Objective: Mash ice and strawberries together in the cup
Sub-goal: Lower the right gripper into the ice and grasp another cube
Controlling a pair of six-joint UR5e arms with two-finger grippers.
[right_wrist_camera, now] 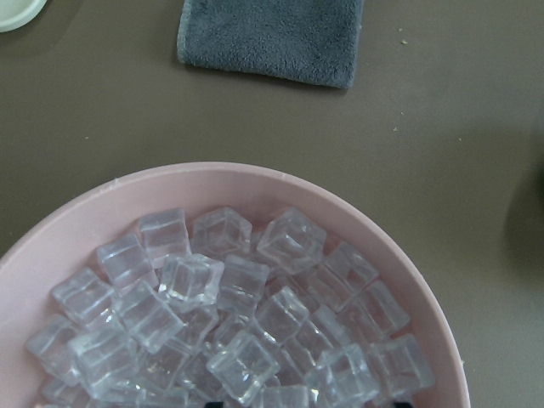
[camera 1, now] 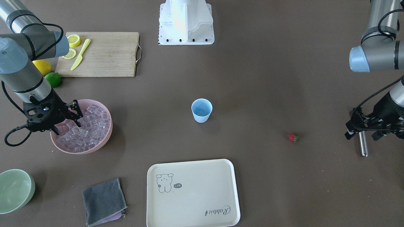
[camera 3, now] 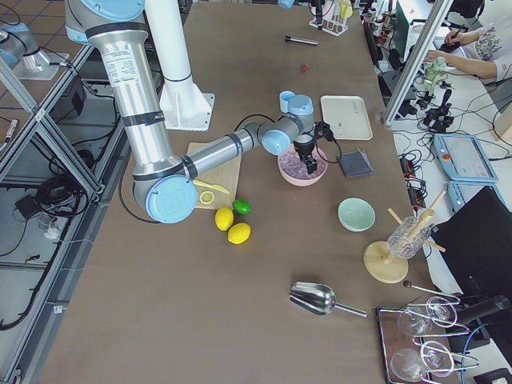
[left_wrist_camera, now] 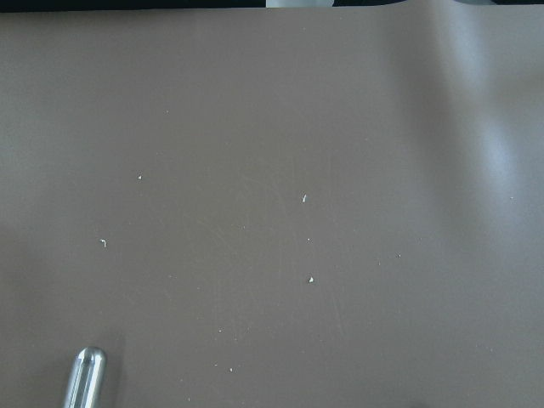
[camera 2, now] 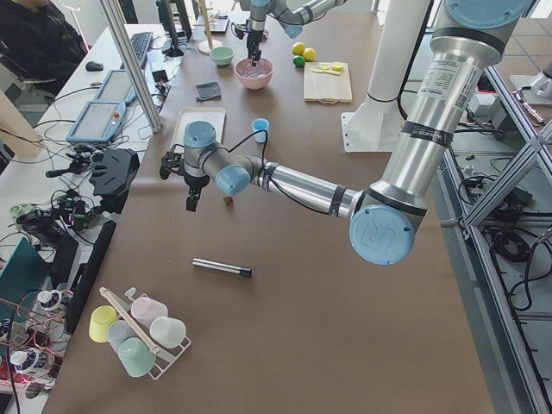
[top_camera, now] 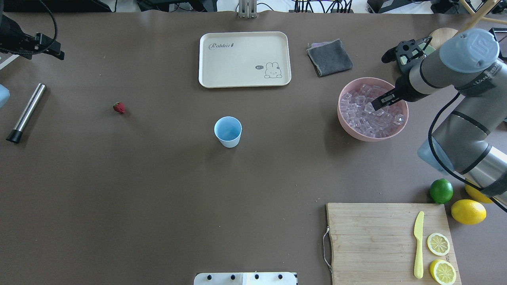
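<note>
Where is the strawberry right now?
Overhead view: the strawberry lies left of centre, between the cup and the metal rod.

I am built of silver-grey metal tubes ringed with black bands. My right arm [top_camera: 435, 73] and left arm [camera 1: 378, 53] bulge at rounded joints closed by pale blue plastic caps [top_camera: 469, 49], one embossed with a UR logo. A thin black cable [top_camera: 431, 134] loops alongside. My right gripper [camera 1: 75, 117] and left gripper [camera 1: 363, 135] are black, skeletal metal. My white base plate [camera 1: 186, 34] carries a row of black screws [camera 1: 180, 40].
</note>
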